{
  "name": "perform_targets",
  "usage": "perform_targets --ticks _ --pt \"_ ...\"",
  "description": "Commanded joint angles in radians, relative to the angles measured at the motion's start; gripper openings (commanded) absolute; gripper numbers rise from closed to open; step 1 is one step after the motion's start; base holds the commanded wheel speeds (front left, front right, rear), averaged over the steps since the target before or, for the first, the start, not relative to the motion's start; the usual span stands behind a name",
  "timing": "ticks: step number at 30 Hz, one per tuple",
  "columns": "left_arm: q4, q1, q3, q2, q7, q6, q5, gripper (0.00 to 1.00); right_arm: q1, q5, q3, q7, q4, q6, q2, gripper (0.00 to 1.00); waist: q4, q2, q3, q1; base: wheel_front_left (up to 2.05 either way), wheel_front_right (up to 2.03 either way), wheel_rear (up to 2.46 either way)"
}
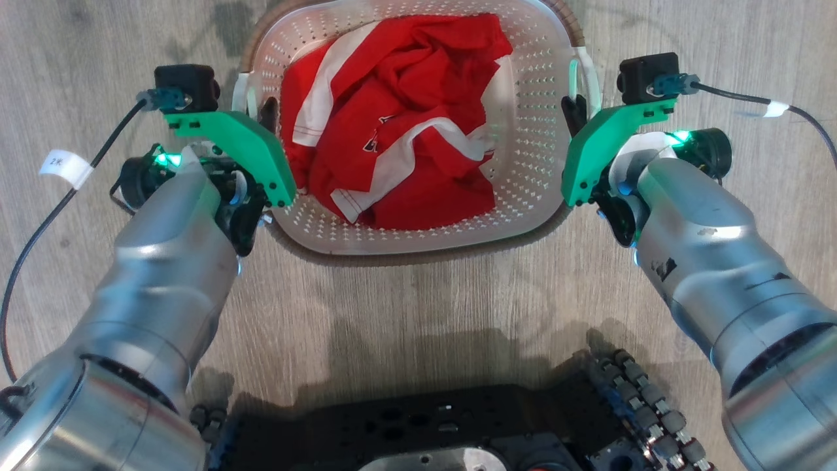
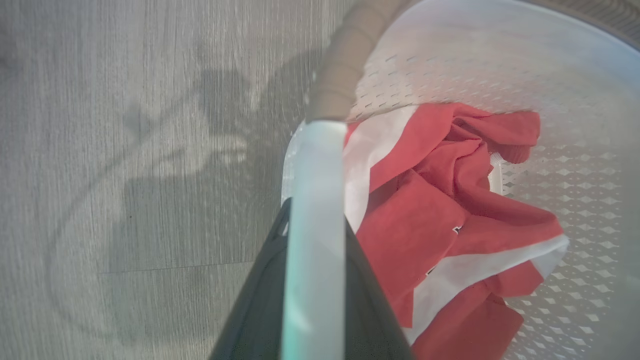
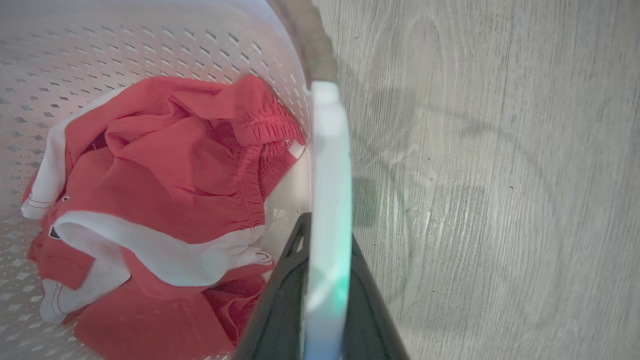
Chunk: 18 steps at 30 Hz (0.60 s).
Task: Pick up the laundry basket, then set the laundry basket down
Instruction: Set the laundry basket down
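Note:
The laundry basket (image 1: 523, 163) is white with perforated walls and a brown rim (image 1: 418, 254). It sits between my two arms over the wood floor and holds a crumpled red and white garment (image 1: 405, 118). My left gripper (image 1: 267, 116) is shut on the basket's left white handle (image 2: 315, 165), with a dark finger (image 2: 260, 300) on either side of it. My right gripper (image 1: 574, 111) is likewise shut on the right handle (image 3: 327, 150). My arms' shadows fall on the floor beside the basket in both wrist views. I cannot tell whether it touches the floor.
My dark wheeled base (image 1: 425, 425) lies just below the basket in the head view. A black cable (image 1: 39, 222) trails from the left wrist and another cable (image 1: 785, 108) from the right. Grey wood floor (image 1: 418, 307) surrounds everything.

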Motion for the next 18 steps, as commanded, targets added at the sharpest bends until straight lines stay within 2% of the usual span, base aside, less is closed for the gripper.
perform_targets --ticks 1,10,18 --pt "-0.007 0.002 0.015 0.031 0.000 -0.007 -0.008 0.00 0.074 -0.007 -0.001 0.003 0.010 -0.006 -0.007 0.00 0.000 -0.0001 0.000 0.0000 0.00 0.00 0.00" --pt "-0.008 0.011 -0.002 0.026 0.049 -0.007 -0.033 0.00 0.079 -0.039 -0.041 0.026 0.010 -0.006 -0.003 0.00 0.004 -0.0001 0.008 0.0000 0.00 0.00 0.00" --pt "-0.008 0.010 -0.015 0.023 0.040 -0.007 -0.045 0.00 0.079 -0.050 -0.063 0.022 0.010 -0.006 -0.002 0.00 0.011 -0.0001 0.021 0.0000 0.00 0.00 0.00"
